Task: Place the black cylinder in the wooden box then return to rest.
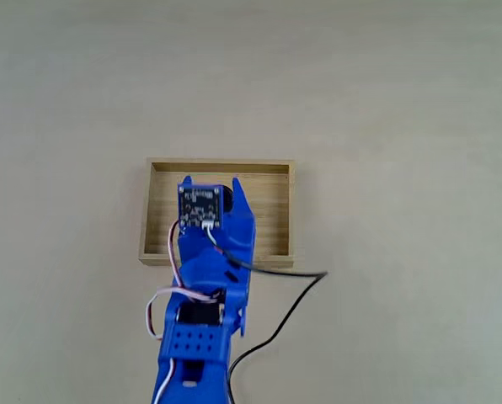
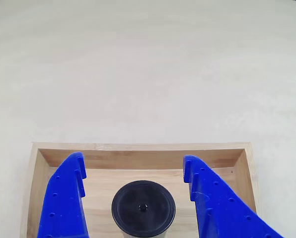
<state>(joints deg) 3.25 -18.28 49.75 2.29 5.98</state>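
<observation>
Tabletop (image 1: pixel 403 101) carries the wooden box (image 2: pixel 138 159); gripper (image 2: pixel 135 173) above it, jaws apart. Black cylinder (image 2: pixel 143 208) stands on the box floor between the fingers, untouched. Placement appears complete; next: lift clear, retire to rest.

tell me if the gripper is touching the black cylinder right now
Apart. In the other view the gripper is open, and wooden box floor shows between each blue finger and the black cylinder.

The black cylinder (image 2: pixel 143 208) stands inside the wooden box (image 2: pixel 138 157) on its floor, between the gripper's (image 2: pixel 135 173) two spread fingers, touching neither.
</observation>
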